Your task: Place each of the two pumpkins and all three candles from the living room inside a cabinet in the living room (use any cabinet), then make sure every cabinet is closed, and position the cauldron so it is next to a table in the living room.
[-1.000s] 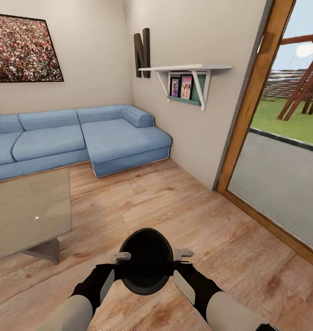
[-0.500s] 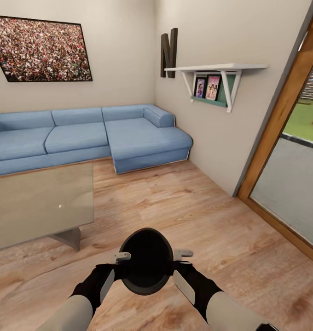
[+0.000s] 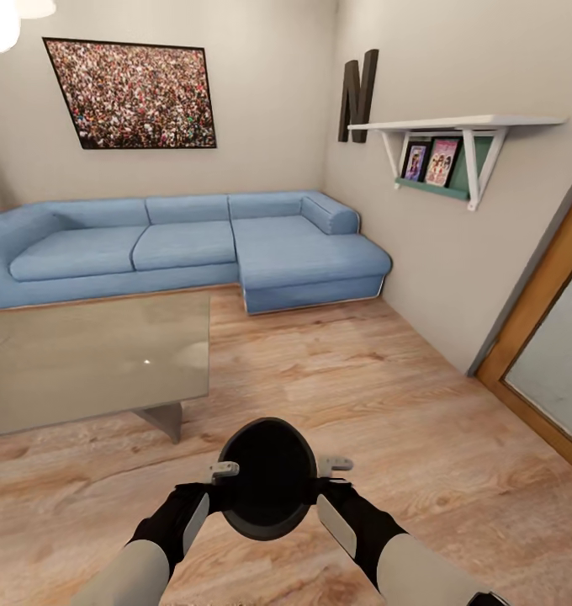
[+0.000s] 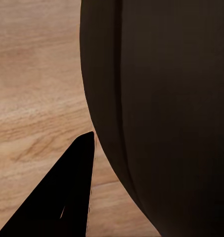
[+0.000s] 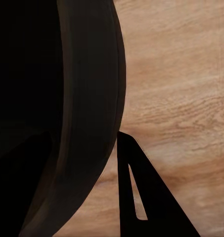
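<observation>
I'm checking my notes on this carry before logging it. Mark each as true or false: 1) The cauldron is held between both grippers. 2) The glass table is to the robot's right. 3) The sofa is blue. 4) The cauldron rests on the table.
1) True: the cauldron sits between the left gripper and right gripper.
2) False: the table is to its left.
3) True: the sofa is blue.
4) False: it is held over the wooden floor, apart from the table.

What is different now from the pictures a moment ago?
The robot turned left, so the whole picture slid right: the sofa and glass table show more fully, the glass door less. Nothing was grabbed or let go. The cauldron is still held between the left gripper and right gripper.
</observation>
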You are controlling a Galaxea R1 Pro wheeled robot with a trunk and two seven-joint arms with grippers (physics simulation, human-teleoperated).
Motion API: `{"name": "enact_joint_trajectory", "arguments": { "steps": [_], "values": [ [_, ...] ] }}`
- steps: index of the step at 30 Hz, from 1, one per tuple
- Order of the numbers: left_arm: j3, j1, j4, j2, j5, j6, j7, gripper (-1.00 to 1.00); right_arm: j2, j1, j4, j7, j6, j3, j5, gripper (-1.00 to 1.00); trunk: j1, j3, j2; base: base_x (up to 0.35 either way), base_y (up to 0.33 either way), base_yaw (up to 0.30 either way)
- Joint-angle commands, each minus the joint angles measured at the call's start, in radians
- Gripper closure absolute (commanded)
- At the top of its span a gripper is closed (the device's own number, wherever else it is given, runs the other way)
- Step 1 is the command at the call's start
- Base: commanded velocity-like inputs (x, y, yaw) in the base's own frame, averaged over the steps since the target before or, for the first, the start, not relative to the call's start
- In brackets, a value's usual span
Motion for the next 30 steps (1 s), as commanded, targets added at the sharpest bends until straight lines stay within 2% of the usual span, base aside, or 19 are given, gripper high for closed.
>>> {"name": "enact_joint_trajectory", "arguments": {
  "steps": [1,13,30],
  "values": [
    [0.014,-0.001,0.003,-0.001,0.024,0.0,0.0,1.0,0.003,0.0,-0.007,0.023,-0.055,0.011,0.001,1.0,0.0,0.0,0.0,0.0,0.0,0.291],
    [0.014,-0.001,0.003,-0.002,0.024,0.0,0.0,1.0,0.003,0.0,-0.008,0.023,-0.055,0.011,0.001,1.0,0.0,0.0,0.0,0.0,0.0,0.266],
    [0.014,-0.001,0.003,-0.001,0.024,0.0,0.0,1.0,0.003,0.0,-0.008,0.023,-0.055,0.011,0.001,1.0,0.0,0.0,0.0,0.056,0.007,0.01]
  ]
}}
